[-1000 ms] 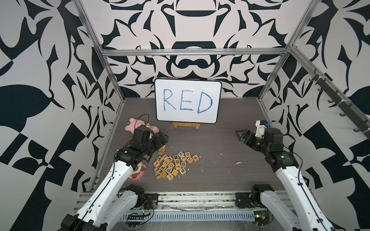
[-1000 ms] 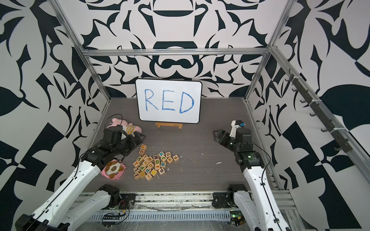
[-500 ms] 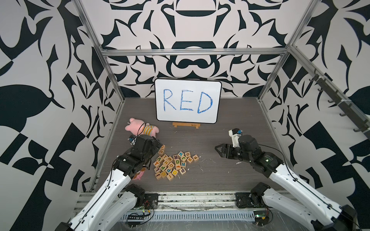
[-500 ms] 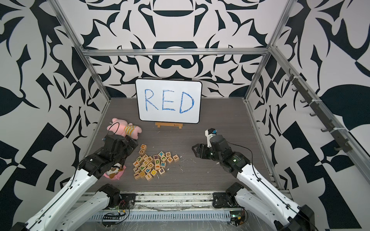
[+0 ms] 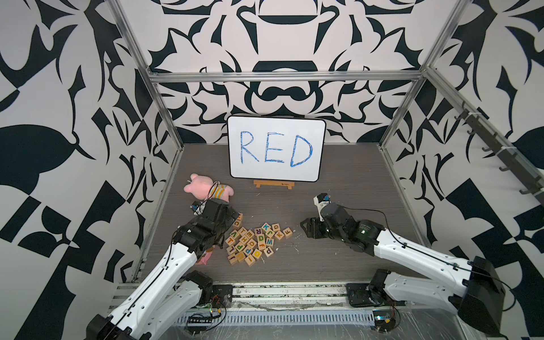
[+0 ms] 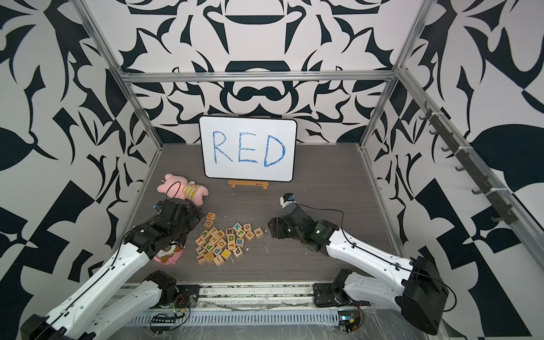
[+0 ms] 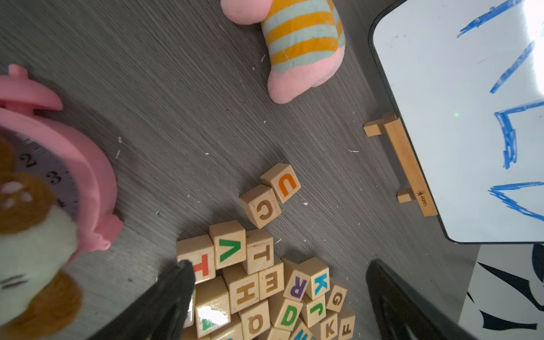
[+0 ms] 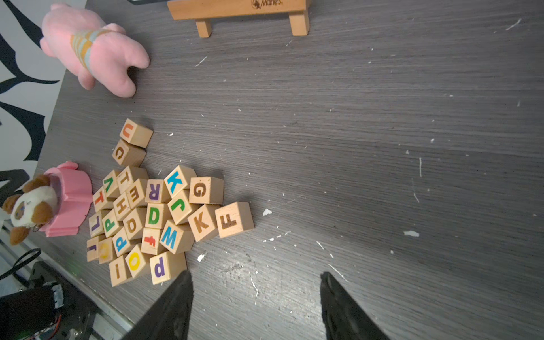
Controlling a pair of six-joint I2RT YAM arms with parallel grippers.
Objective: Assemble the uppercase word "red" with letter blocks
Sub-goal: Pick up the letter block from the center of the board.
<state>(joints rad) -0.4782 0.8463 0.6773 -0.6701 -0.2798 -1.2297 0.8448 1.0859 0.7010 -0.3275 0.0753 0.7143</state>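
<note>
Two pairs of jaws, neither holding anything. My left jaws stand wide over the heap of letter blocks (image 7: pixel 265 288). One fingertip (image 7: pixel 181 282) hangs at the red T block (image 7: pixel 198 262); touching or not, I cannot tell. Between those fingers lie the purple R block (image 7: pixel 295 287), the E block (image 7: pixel 271 282) and the green D block (image 7: pixel 288 315), packed against their neighbours. My right jaws are spread apart over bare tabletop (image 8: pixel 382 147), with the heap just ahead and to one side and the purple p block (image 8: pixel 164 266) beside one fingertip (image 8: pixel 179 294).
</note>
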